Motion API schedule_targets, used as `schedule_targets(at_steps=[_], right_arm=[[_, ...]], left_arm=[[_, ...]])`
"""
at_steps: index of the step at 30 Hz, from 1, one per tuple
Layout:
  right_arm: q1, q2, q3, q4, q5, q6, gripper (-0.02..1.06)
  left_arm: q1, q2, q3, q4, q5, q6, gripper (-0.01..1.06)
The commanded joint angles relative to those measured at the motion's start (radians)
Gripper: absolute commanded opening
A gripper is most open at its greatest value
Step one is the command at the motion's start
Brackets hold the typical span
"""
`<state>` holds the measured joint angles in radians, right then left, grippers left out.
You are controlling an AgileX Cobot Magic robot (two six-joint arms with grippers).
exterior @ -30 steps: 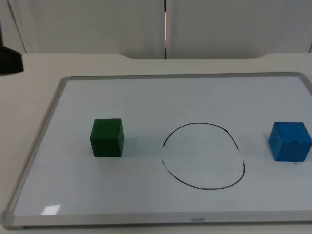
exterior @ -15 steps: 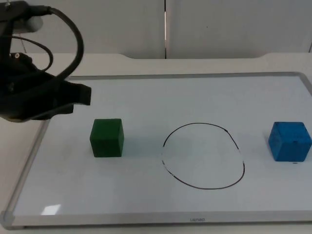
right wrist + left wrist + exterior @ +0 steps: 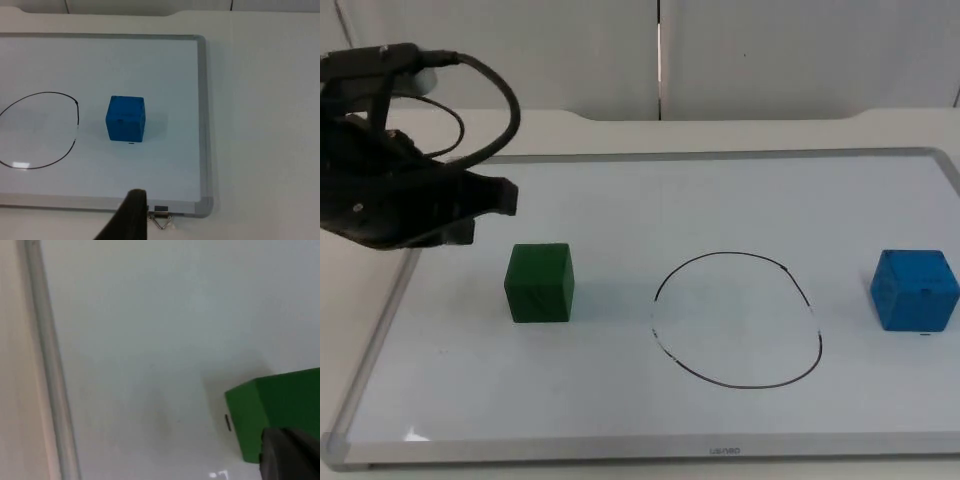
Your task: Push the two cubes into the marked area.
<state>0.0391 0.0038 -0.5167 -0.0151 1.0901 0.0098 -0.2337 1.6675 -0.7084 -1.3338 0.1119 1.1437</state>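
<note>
A green cube (image 3: 539,283) sits on the whiteboard (image 3: 650,200), left of a hand-drawn black circle (image 3: 737,320). A blue cube (image 3: 914,289) rests to the right of the circle, near the board's right edge. Both cubes lie outside the circle. My left gripper (image 3: 495,198) hovers over the board's left part, up and to the left of the green cube and apart from it. The left wrist view has the green cube (image 3: 280,405) close beside the left gripper (image 3: 290,455). In the right wrist view the blue cube (image 3: 126,119) and the circle (image 3: 40,130) lie well ahead of my right gripper (image 3: 132,215).
The whiteboard has a raised grey frame (image 3: 390,320) all round, seen also as the frame (image 3: 47,365) in the left wrist view. A metal binder clip (image 3: 161,221) sticks out at the board's frame (image 3: 202,125) near the right gripper. The grey partition wall (image 3: 770,50) stands behind the table.
The left arm has come in from the upper left and moved right, towards the green cube. Neither cube has moved.
</note>
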Motion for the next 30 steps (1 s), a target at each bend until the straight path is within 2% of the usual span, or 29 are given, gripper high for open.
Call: schedule_targets(at_steps=[1,3,12,20,30], right_arm=[[-0.006,-0.004,0.0,0.0,-0.012,0.001,1.05],[-0.006,-0.004,0.0,0.0,-0.012,0.001,1.05],[-0.006,-0.004,0.0,0.0,-0.012,0.001,1.05],[-0.006,-0.004,0.0,0.003,-0.012,0.001,1.05],[-0.006,-0.004,0.0,0.003,-0.012,0.001,1.05]], left_arm=[[0.033,0.021,-0.014,-0.01,0.037,0.007,0.0],[0.072,0.05,-0.02,-0.007,0.068,0.019,0.0],[0.069,0.172,-0.066,-0.035,0.092,0.061,0.0],[0.069,0.257,-0.136,-0.048,0.165,0.061,0.0],[0.067,0.306,-0.144,-0.078,0.163,0.07,0.0]])
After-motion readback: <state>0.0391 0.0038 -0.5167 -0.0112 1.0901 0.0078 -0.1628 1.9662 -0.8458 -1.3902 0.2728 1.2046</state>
